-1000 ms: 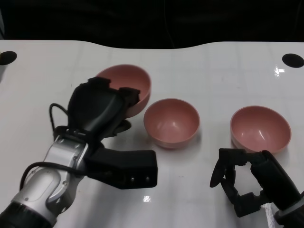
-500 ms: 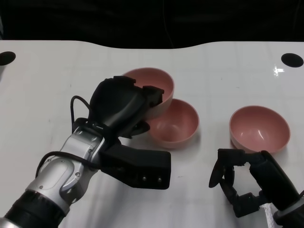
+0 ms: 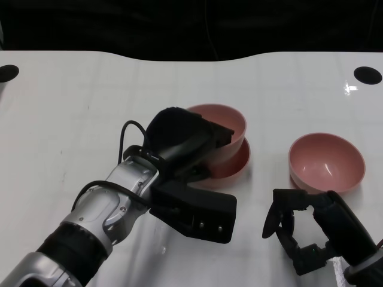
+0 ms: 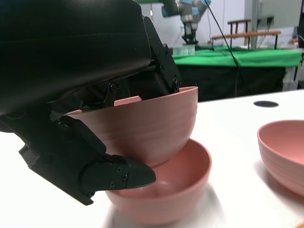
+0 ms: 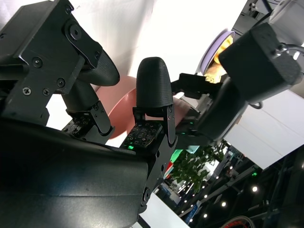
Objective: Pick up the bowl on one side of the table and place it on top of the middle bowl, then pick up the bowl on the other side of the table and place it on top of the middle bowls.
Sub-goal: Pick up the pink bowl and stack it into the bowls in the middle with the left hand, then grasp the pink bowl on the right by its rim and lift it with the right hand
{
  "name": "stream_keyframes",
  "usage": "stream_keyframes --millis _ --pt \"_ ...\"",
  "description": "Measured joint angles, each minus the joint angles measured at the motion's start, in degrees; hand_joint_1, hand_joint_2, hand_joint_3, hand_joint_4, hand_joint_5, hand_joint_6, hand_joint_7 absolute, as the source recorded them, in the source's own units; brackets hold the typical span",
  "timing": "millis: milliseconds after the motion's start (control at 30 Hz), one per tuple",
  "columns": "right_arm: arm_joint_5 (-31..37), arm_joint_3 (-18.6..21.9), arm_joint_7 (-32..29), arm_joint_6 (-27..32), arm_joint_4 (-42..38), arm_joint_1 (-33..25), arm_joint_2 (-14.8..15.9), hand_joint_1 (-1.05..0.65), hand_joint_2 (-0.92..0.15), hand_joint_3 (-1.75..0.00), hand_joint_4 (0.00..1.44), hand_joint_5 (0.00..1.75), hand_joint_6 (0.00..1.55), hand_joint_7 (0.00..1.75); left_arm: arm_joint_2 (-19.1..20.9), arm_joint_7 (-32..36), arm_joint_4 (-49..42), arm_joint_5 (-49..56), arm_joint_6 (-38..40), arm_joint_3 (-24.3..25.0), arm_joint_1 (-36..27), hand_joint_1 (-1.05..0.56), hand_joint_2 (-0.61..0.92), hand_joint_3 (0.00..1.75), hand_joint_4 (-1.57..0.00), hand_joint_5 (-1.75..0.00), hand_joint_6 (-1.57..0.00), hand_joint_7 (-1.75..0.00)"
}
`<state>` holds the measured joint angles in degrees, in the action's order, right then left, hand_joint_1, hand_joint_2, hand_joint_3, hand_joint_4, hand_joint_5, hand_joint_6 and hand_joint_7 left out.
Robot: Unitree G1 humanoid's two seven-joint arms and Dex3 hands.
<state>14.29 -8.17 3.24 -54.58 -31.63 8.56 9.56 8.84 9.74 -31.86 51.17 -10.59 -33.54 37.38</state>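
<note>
Your robot's left hand (image 3: pixel 179 140) is gripping a round pink plastic bowl (image 3: pixel 224 122) by its rim — black fingers (image 4: pixel 161 57) are hooked over the edge, and another finger (image 4: pixel 118 173) is pressing on the outside wall. Your held bowl is sitting tilted right above the middle pink bowl (image 3: pixel 236 164), which is resting on the white table (image 3: pixel 78 101). In the left wrist view the bottom of the held bowl is dipping inside the middle bowl's rim, but you cannot tell if the two are touching yet.

A third pink bowl (image 3: pixel 327 161) is sitting on the table to the right of the middle bowl, well apart from it. Nothing is touching it.

Your robot's right hand (image 3: pixel 305 230) is waiting just in front of that third bowl, on the side nearer the robot. Its fingers (image 3: pixel 281 215) are nearly closed and are holding nothing. In the right wrist view you are seeing those same black fingers (image 5: pixel 154 90) close together, with a bit of pink bowl behind them.

Two round black holes are showing in the table, far from the middle bowl — one (image 3: pixel 9 73) at the far left edge and one (image 3: pixel 367 75) at the far right edge. The silver left forearm (image 3: pixel 96 221) is reaching in from the near left toward the middle bowl.
</note>
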Motion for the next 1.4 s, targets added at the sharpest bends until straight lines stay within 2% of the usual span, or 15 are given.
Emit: stream_keyframes --millis 33,100,133,200,233,300,333,400,467,567,833,933,1167,1333,1400 --pt "-0.02 0.00 0.03 -0.01 0.00 -0.01 0.01 0.11 -0.14 -1.60 0.86 1.75 0.85 1.31 -0.27 -0.01 -0.81 0.08 -0.02 -0.31 0.12 -0.31 0.70 0.64 -0.83 -1.75 -0.84 -1.05" --pt "-0.02 0.00 0.08 -0.02 0.01 -0.02 0.04 0.10 -0.14 -1.60 0.87 1.75 0.86 1.30 -0.65 -0.02 -1.95 0.18 0.06 -0.76 0.34 -0.33 0.78 0.47 -0.81 -1.64 -0.85 -0.92" --pt "-0.02 0.00 0.09 -0.02 0.07 -0.05 0.05 0.09 -0.14 -1.59 0.88 1.75 0.85 1.30 -0.76 -0.05 -2.34 0.11 0.03 -0.87 0.43 -0.33 0.83 0.37 -0.76 -1.40 -0.77 -0.80" --pt "-0.01 0.00 0.09 -0.02 0.54 -0.26 0.09 0.08 -0.15 -1.58 0.88 1.75 0.86 1.30 -0.92 -0.55 -2.96 -0.24 -0.01 -0.87 0.45 -0.35 0.90 0.28 -0.66 -1.18 -0.64 -0.61" --pt "0.00 0.00 0.09 -0.02 0.83 -0.35 0.12 0.08 -0.16 -1.57 0.87 1.75 0.85 1.30 -0.94 -1.76 -3.06 -0.75 0.14 -0.87 0.45 -0.40 0.91 0.28 -0.52 -0.88 -0.53 -0.38" --pt "0.00 -0.01 0.10 -0.02 1.41 -0.44 0.13 0.08 -0.16 -1.57 0.87 1.75 0.85 1.30 -0.91 -4.62 -2.96 -1.20 1.04 -0.88 0.45 -0.45 0.92 0.29 -0.43 -0.61 -0.46 -0.18" --pt "0.00 -0.01 0.11 -0.02 1.59 -0.49 0.13 0.08 -0.16 -1.57 0.87 1.75 0.85 1.30 -0.87 -5.71 -2.88 -1.23 1.42 -0.91 0.45 -0.46 0.92 0.29 -0.42 -0.59 -0.45 -0.16" --pt "-0.01 -0.03 0.28 -0.02 1.64 -0.61 0.14 0.08 -0.15 -1.57 0.87 1.75 0.86 1.30 -0.39 -8.13 -1.69 -0.96 2.74 -1.37 0.45 -0.65 0.92 0.38 -0.10 -0.42 -0.24 -0.04" --pt "-0.10 -0.10 0.49 -0.02 1.64 -0.69 0.14 0.08 -0.15 -1.58 0.86 1.75 0.86 1.30 0.28 -10.71 0.37 -0.02 4.56 -1.98 0.44 -0.73 0.92 0.43 -0.02 -0.34 -0.18 -0.01" --pt "-0.36 -0.13 0.68 -0.06 1.64 -0.72 0.13 0.08 -0.15 -1.59 0.86 1.74 0.86 1.30 1.23 -13.40 3.61 0.20 6.31 -2.09 0.27 -0.83 0.92 0.53 0.00 -0.22 -0.13 -0.01" --pt "-0.57 -0.17 0.85 -0.15 1.53 -0.67 0.11 0.06 -0.15 -1.59 0.85 1.74 0.85 1.31 4.66 -17.01 14.29 0.19 7.50 -1.70 -2.08 -0.89 0.92 0.61 0.00 -0.09 -0.07 -0.01" --pt "-0.61 -0.16 0.84 -0.17 1.50 -0.67 0.10 0.07 -0.15 -1.59 0.86 1.75 0.85 1.31 6.32 -16.84 18.04 0.59 7.50 -0.84 -4.43 -0.89 0.92 0.61 0.00 -0.08 -0.06 0.00" --pt "-0.97 -0.25 0.96 -0.04 1.44 -0.69 0.05 0.07 -0.21 -1.51 0.84 1.74 0.84 1.31 8.99 -13.97 24.32 0.07 6.07 2.56 -11.15 -0.83 0.92 0.57 -0.02 -0.07 -0.06 -0.01" --pt "-0.99 -0.24 0.93 0.30 1.65 -1.14 -0.02 0.08 -0.17 -1.56 0.86 1.75 0.85 1.31 11.38 -6.01 27.52 -4.59 -1.20 8.20 -17.71 -0.72 0.92 0.47 -0.13 -0.18 -0.17 -0.07" --pt "-0.98 -0.23 0.90 0.62 1.80 -1.37 -0.04 0.09 -0.15 -1.58 0.87 1.75 0.86 1.31 12.15 -2.49 27.84 -6.37 -4.85 10.43 -20.33 -0.64 0.92 0.41 -0.15 -0.47 -0.28 -0.08"
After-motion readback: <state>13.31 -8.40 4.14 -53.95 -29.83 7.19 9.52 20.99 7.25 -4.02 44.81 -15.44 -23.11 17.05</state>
